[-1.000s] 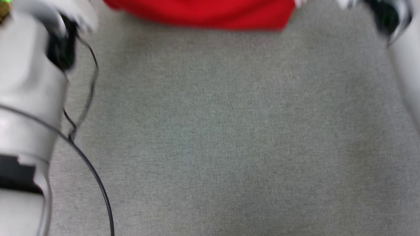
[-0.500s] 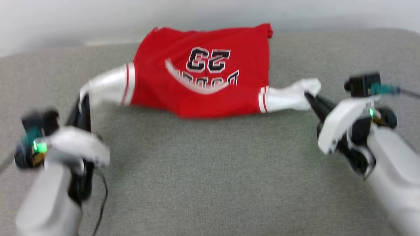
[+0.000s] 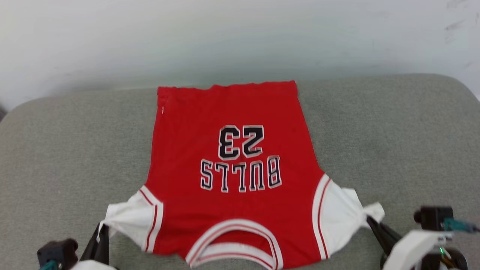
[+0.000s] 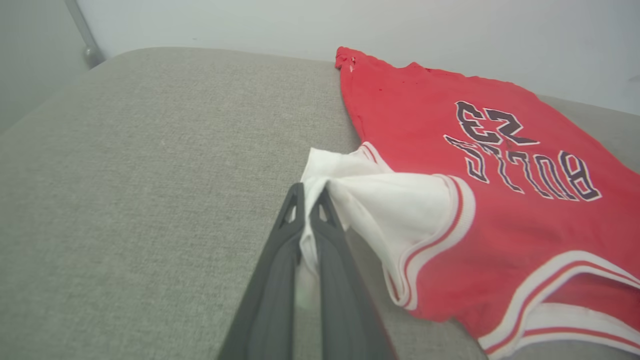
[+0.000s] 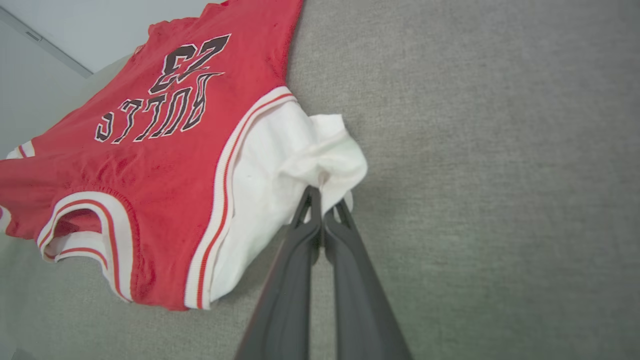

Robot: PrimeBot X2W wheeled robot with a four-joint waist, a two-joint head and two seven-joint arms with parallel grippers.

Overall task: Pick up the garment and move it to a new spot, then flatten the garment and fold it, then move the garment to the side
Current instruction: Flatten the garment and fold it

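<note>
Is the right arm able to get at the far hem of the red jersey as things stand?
Probably not yet: the right claw is shut on the white sleeve of the jersey, so it must let go first. The hem itself lies flat and uncovered at the far side.

A grey woven upholstered surface (image 3: 393, 142) with rounded corners spreads beneath and ahead of the left gripper (image 4: 310, 195) and the right gripper (image 5: 325, 199). Beyond its far edge, straight ahead of both, rises a plain pale wall (image 3: 240, 37). Far ahead and to the left of the left gripper, a slim grey metal pole (image 4: 82, 32) slants before that wall.
</note>
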